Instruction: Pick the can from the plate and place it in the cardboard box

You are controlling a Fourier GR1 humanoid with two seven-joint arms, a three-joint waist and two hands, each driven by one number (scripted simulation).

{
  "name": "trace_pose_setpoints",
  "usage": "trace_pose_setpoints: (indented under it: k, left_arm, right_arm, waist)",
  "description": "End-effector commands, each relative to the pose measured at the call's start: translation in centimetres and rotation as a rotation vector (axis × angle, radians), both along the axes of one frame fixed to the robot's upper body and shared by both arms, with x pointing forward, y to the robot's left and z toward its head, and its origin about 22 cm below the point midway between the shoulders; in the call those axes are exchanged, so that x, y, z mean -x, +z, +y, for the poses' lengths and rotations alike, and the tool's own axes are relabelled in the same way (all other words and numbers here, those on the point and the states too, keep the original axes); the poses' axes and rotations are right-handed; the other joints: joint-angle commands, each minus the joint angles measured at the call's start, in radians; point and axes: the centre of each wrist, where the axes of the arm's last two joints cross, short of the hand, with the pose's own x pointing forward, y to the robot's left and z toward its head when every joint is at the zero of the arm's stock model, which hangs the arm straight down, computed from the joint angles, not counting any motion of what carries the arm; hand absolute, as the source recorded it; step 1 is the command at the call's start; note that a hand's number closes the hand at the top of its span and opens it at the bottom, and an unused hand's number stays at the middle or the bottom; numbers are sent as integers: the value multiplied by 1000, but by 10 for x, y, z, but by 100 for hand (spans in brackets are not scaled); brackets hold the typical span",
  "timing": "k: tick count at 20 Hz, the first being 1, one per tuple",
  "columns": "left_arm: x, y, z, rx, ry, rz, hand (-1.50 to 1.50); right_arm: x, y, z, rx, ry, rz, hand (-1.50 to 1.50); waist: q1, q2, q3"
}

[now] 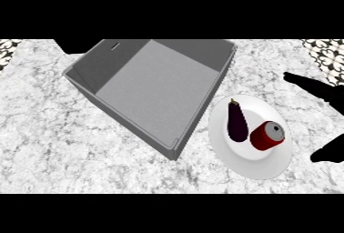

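On the plate (pixel 259 164), beside an eggplant (pixel 236 122), the can (pixel 268 136) is found, not yet grasped. The right robot hand (pixel 317 89) is held spread open near it. The reach is judged in hand; next, the can must be enclosed and carried to the cardboard box (pixel 158 93).

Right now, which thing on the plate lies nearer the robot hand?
The red can, on the plate's right side toward the right robot hand; the purple eggplant lies left of it, nearer the box.
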Motion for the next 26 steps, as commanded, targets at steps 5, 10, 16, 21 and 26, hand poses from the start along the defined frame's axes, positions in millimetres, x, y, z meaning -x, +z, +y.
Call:
trace_pose_setpoints:
  k: [5,10,16,21,26]
  left_arm:
    - [-95,35,-50,142,-240,-522,0]
    - [-99,31,-46,134,-224,-532,0]
    - [-95,21,-51,154,-230,-530,0]
    - [-99,26,-50,157,-239,-557,0]
    - [-101,23,-51,158,-224,-553,0]
  right_arm:
    - [5,-2,8,197,28,101,-150]
    - [8,-5,11,239,4,113,-150]
    - [12,-18,14,296,-37,146,-150]
    - [12,-30,18,318,-62,161,-150]
    - [15,-35,26,298,-47,148,-150]
  waist:
    - [-15,7,-10]
    - [-36,5,-7]
    - [-28,6,-8]
    - [-6,15,-2]
    - [-30,13,-3]
